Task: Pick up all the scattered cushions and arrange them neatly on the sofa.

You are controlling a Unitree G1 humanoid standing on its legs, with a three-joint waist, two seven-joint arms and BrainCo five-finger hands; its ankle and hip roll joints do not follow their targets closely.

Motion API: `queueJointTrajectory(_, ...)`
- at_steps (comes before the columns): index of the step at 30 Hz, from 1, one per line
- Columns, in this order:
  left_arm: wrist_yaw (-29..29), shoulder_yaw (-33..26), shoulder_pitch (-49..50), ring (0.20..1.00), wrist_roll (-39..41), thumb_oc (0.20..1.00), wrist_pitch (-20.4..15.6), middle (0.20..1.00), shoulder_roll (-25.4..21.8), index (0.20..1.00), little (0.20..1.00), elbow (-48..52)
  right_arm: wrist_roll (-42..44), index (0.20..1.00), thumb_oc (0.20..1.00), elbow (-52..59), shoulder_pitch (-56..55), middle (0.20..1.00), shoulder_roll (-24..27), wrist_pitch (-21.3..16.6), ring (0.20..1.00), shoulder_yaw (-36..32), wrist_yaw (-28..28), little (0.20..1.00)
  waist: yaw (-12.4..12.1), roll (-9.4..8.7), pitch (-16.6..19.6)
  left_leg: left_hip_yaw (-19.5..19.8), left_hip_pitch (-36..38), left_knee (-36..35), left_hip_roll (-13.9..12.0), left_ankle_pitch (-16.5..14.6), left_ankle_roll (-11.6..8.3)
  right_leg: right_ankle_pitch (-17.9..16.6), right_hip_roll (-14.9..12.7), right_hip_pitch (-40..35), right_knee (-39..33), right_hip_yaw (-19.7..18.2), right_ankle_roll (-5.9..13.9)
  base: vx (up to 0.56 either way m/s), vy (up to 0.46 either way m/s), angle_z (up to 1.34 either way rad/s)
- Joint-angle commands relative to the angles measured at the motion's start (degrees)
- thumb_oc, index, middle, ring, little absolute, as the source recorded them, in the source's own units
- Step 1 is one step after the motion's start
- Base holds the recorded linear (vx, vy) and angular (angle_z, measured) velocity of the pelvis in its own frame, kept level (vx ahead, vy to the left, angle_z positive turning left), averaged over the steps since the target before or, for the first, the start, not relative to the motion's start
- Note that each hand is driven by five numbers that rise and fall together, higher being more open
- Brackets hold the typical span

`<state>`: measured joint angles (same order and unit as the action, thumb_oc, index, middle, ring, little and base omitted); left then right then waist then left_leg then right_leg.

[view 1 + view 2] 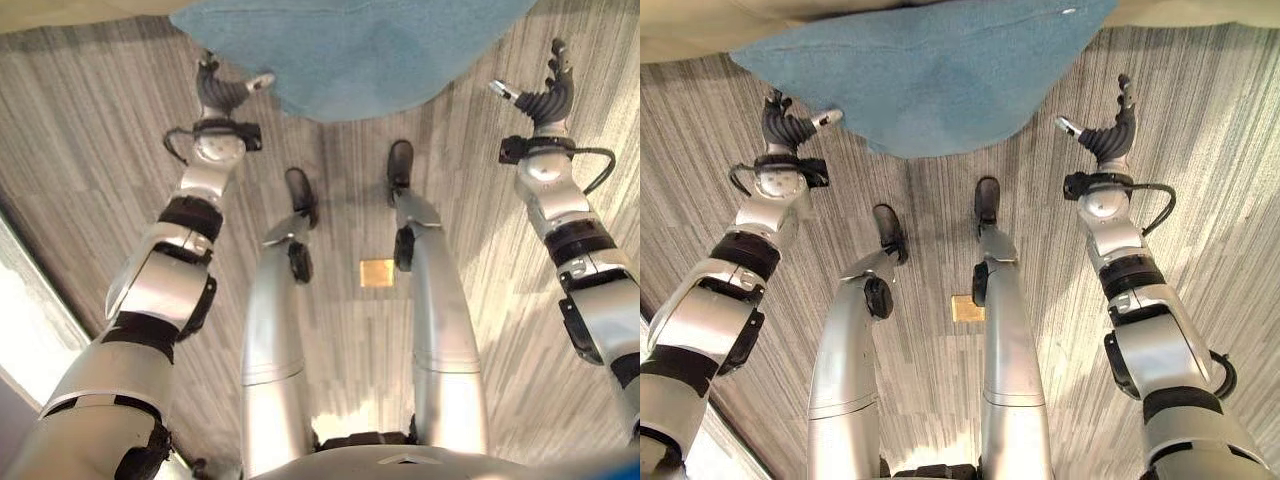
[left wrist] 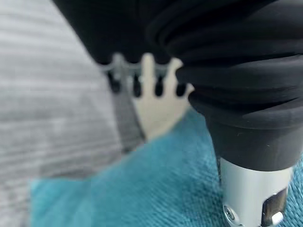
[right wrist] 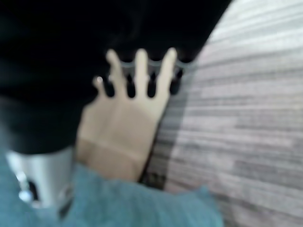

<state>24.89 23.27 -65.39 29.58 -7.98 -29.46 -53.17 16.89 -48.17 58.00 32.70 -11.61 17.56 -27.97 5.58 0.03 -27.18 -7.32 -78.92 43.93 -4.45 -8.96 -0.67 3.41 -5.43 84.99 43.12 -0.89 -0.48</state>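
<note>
Teal cushion (image 1: 930, 75) lies on the striped floor (image 1: 90, 150), its far edge against the beige sofa (image 1: 700, 30). Left hand (image 1: 222, 90) is just beside the cushion's left corner, right hand (image 1: 1110, 125) just off its right corner. Both hands have fingers relaxed and spread, holding nothing, neither touching the cushion.

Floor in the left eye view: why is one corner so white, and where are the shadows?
Left eye view: strong light washes a strip by the floor white at the lower left. Right eye view: the teal cushion has a darker shaded dip in its middle. Right wrist view: a dark shadow lies beside the beige sofa base.
</note>
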Motion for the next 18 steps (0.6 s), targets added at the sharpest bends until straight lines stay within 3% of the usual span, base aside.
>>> queueJointTrajectory(1,-1.7,1.8,6.5,1.000,2.8,1.000,-3.4,1.000,1.1,1.000,1.000,1.5,2.3,1.000,1.000,0.7,-4.3,1.000,0.9,-2.0,1.000,4.0,1.8,1.000,0.9,2.85,8.4,3.0,-1.0,-6.3,1.2,4.7,-1.88,1.9,1.6,0.1,2.0,-4.1,5.36,0.05,-0.022,-0.02)
queueJointTrajectory(9,-1.6,5.6,1.8,1.000,1.8,1.000,-4.2,1.000,4.6,1.000,1.000,3.4,3.2,1.000,1.000,-0.5,4.8,1.000,-0.1,-1.8,1.000,9.6,4.5,1.000,-1.1,3.07,8.6,3.8,-3.1,-5.5,1.7,5.2,-1.85,1.7,1.4,2.0,3.0,-3.2,5.59,0.01,-0.026,0.05)
queueJointTrajectory(14,-1.4,5.6,-0.9,1.000,5.8,1.000,-5.4,1.000,7.0,1.000,1.000,5.5,4.3,1.000,1.000,0.9,9.9,1.000,-4.6,-1.7,1.000,12.5,5.6,1.000,-1.9,3.15,8.6,4.4,-4.1,-5.0,1.8,5.5,-1.96,1.6,1.6,3.1,3.9,-2.6,5.58,0.01,-0.023,0.02)
queueJointTrajectory(15,-1.3,5.4,-1.2,1.000,6.5,1.000,-5.8,1.000,7.4,1.000,1.000,5.9,4.7,0.567,0.567,0.9,10.1,0.567,-5.1,-1.8,0.567,12.6,5.8,0.567,-1.9,3.11,8.7,4.4,-4.4,-4.8,1.9,5.4,-1.94,1.6,1.6,3.2,4.1,-2.6,5.53,0.00,0.000,0.00)
queueJointTrajectory(16,-1.6,5.3,-1.5,0.925,7.8,0.925,-6.1,0.925,8.0,0.925,0.925,6.8,5.2,0.304,0.304,1.5,10.2,0.304,-5.8,-1.8,0.304,12.8,6.0,0.304,-2.0,3.07,8.7,4.5,-4.6,-4.3,1.9,5.4,-2.00,1.7,1.7,3.3,4.3,-2.5,5.40,0.00,-0.035,0.01)
queueJointTrajectory(17,-1.9,5.2,-1.6,0.304,8.4,0.304,-6.3,0.304,8.1,0.304,0.304,7.6,5.5,0.200,0.200,2.1,10.5,0.200,-6.6,-1.8,0.200,12.8,6.4,0.200,-1.9,3.02,8.7,4.6,-4.7,-4.1,1.9,5.4,-2.02,1.8,1.7,3.3,4.5,-2.3,5.34,0.00,-0.043,0.00)
queueJointTrajectory(18,-2.1,4.8,-1.7,0.200,9.5,0.200,-6.6,0.200,8.4,0.200,0.200,8.2,5.3,0.200,0.200,2.4,10.5,0.200,-7.2,-1.7,0.200,13.0,6.5,0.200,-1.9,2.92,8.8,4.8,-4.7,-4.1,1.9,5.4,-2.05,1.9,1.8,3.3,4.6,-2.3,5.20,0.01,-0.046,0.00)
